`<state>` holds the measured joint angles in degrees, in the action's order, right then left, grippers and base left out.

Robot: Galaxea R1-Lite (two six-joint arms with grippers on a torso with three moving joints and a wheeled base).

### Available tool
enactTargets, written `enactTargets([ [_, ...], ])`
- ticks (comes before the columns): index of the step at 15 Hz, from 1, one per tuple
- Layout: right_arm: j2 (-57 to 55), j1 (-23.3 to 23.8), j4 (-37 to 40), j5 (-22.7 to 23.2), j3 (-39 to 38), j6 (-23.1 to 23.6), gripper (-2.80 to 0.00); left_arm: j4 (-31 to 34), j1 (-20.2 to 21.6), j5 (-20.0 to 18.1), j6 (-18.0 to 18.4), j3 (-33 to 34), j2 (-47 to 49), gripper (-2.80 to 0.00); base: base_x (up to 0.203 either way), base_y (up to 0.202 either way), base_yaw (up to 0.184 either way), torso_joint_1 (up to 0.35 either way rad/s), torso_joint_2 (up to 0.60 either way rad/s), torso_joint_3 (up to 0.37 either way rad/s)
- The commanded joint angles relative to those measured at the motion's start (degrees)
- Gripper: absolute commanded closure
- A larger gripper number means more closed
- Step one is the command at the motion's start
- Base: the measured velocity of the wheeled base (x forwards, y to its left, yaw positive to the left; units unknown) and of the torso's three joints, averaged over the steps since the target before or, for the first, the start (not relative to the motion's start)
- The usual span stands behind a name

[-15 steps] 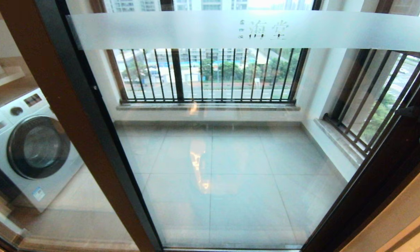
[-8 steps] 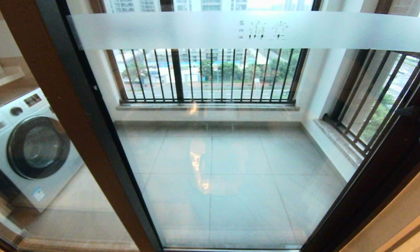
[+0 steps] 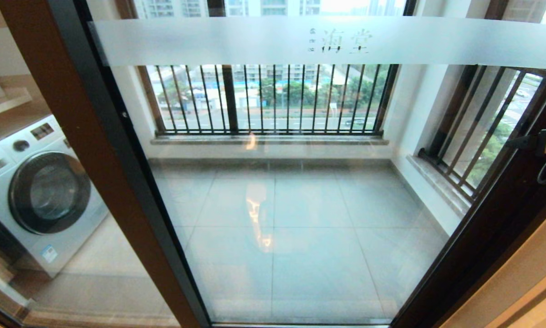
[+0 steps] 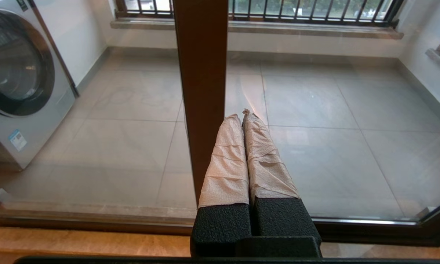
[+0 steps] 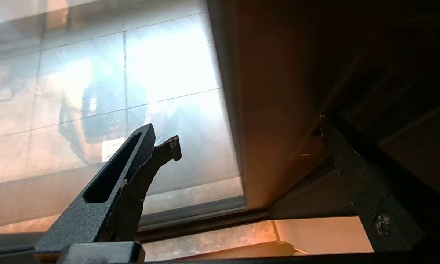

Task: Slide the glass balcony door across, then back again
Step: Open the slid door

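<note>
The glass balcony door [image 3: 300,218] fills the head view, a frosted band [image 3: 254,41] with Chinese characters across its top. My right gripper [image 5: 247,135] is open, and its two dark fingers [image 5: 161,146] straddle the door's right stile [image 5: 271,128] low down, near the floor track. A dark part of that arm [image 3: 534,142] shows against the same stile [image 3: 496,218] at the right edge of the head view. My left gripper [image 4: 242,114], with tape-wrapped fingers, is shut and empty. It points at the glass just beside a brown upright stile [image 4: 201,91].
A white washing machine [image 3: 40,191] stands behind the glass on the left. Black barred railing windows [image 3: 273,98] close the balcony at the back and right. A brown and black upright [image 3: 86,159] borders the door on the left. A tan wall [image 3: 528,278] lies to the right.
The dark part of my right arm at the right stile has shifted slightly left and up. The door itself looks almost unchanged.
</note>
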<state>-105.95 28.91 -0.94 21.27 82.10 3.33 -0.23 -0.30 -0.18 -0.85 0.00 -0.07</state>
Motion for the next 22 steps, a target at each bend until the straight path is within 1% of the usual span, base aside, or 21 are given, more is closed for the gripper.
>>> enactTargets([
  [1, 0.75, -0.52, -0.12, 0.17, -0.37, -0.08, -2.80, -0.04, -0.05, 0.01, -0.03, 0.00, 0.07, 0.00, 0.000, 0.000, 0.000, 0.000, 0.00, 0.000],
  [8, -0.31, -0.52, -0.38, -0.17, -0.45, 0.18, -2.80, -0.04, -0.05, 0.01, -0.03, 0.00, 0.07, 0.00, 0.000, 0.000, 0.000, 0.000, 0.00, 0.000],
  [12, -1.36, -0.18, -0.47, -2.20, -0.54, 1.39, -2.80, -0.04, -0.05, 0.01, -0.03, 0.00, 0.07, 0.00, 0.000, 0.000, 0.000, 0.000, 0.00, 0.000],
  [15, -0.57, 0.36, -0.47, -2.20, -1.16, 2.47, -2.80, -0.04, -0.05, 0.01, -0.03, 0.00, 0.07, 0.00, 0.000, 0.000, 0.000, 0.000, 0.00, 0.000],
  [22, -3.03, 0.18, -0.73, -2.02, 0.42, 2.29, -2.80, -0.04, -0.05, 0.01, -0.03, 0.00, 0.07, 0.00, 0.000, 0.000, 0.000, 0.000, 0.00, 0.000],
])
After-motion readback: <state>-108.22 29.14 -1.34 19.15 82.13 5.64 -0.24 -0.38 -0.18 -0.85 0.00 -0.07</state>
